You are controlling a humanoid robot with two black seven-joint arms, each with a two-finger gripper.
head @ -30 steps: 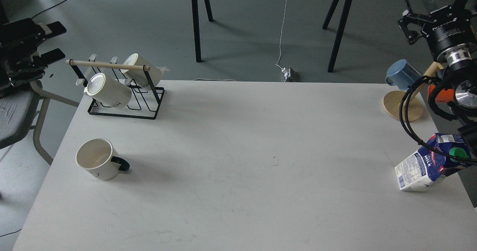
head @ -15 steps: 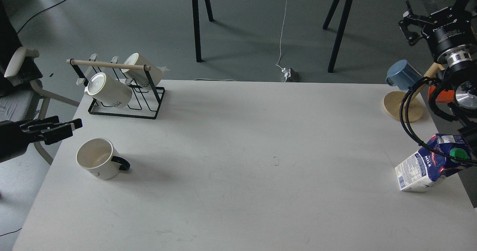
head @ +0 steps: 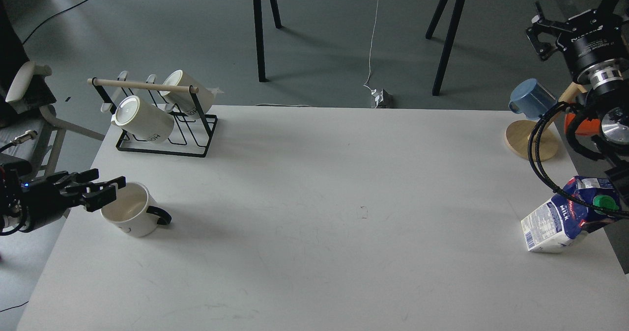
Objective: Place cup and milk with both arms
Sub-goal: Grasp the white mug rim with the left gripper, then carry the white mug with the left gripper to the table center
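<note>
The left gripper (head: 105, 192), fingers seemingly slightly spread at the cup (head: 128, 216)'s nine-o'clock rim, was approaching to grasp; the milk (head: 565, 219) waited untouched at the tabletop (head: 314, 213)'s three-o'clock edge, the right gripper (head: 540, 36) open and idle.

Right arm (head: 597, 105) cut by frame edge; cable (head: 540, 169) crosses milk (head: 565, 220) top.

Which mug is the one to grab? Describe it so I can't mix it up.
On the white table, look at the near left, in front of the black rack. The cup stands upright by the left gripper. Unlike the racked mugs, it has a black handle.
</note>
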